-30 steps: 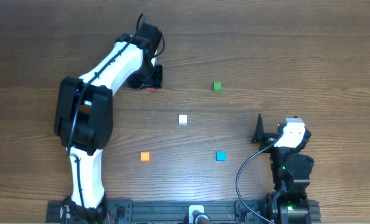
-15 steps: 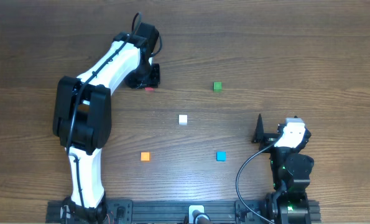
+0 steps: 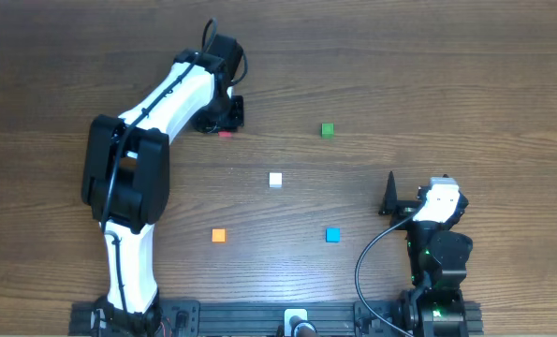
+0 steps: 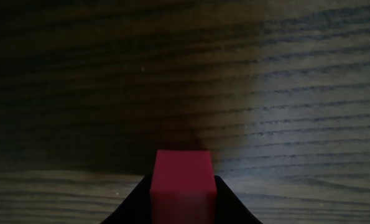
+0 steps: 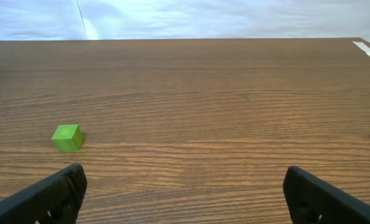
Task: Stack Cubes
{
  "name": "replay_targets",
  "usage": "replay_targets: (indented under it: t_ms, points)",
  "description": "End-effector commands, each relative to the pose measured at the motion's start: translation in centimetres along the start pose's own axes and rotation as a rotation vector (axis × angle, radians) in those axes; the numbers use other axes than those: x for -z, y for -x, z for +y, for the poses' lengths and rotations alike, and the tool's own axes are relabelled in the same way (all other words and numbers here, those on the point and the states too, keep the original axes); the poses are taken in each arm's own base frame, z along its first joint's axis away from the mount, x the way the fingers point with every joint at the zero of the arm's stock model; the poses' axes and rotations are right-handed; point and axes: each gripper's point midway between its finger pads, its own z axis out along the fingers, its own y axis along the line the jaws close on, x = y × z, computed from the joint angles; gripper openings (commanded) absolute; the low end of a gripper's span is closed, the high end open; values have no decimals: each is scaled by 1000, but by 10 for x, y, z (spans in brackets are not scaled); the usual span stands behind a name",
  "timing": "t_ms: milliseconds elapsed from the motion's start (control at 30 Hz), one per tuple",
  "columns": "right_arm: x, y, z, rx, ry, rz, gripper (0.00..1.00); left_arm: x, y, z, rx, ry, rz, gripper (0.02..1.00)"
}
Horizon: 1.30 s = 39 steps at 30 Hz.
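Cube (image 4: 183, 180) between left jaws

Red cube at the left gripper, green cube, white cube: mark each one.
small red cube (image 4: 183, 180), left wrist view, centre of its visible red surface.
small green cube (image 5: 67, 137), right wrist view, middle of the cube.
small white cube (image 3: 275, 180), top view, its top face.

The left arm (image 3: 180, 89) wears white shells between black joints, with a thin cable (image 3: 206, 36) curling behind the left pincer (image 3: 224, 124). The right arm (image 3: 437, 267) is black. A white housing (image 3: 444, 201) sits behind the right pincer (image 5: 185, 202), which has blunt black fingers (image 5: 54, 196). Farther back are a looping cable (image 3: 360, 267) and a green light (image 3: 434, 251).
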Motion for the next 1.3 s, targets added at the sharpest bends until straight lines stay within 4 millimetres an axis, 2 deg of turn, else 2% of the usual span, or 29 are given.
replay_targets:
  t_ms: [33, 200, 333, 433, 600, 700, 967, 1300]
  points:
    - [0, -3, -2, -2, -7, 6, 993, 18, -3, -6, 47, -12, -3, 40]
    - [0, -3, -2, -2, -7, 6, 991, 67, -23, -29, 88, -37, -41, 38]
    - [0, -3, -2, -2, -7, 7, 991, 106, -48, -67, 63, -76, -101, 40]
    - [0, -3, -2, -2, -7, 6, 991, 118, -66, -94, 49, -74, -143, 40]
    - [0, -3, -2, -2, -7, 6, 991, 113, -93, -121, 35, -56, -151, 40]
    - [0, -3, -2, -2, -7, 6, 993, 100, -105, -120, 63, -34, -122, 40]
    - [0, -3, -2, -2, -7, 6, 991, 58, -123, -114, 54, -26, -81, 42]
    - [0, -3, -2, -2, -7, 6, 991, 50, -121, -113, 45, -4, -112, 40]
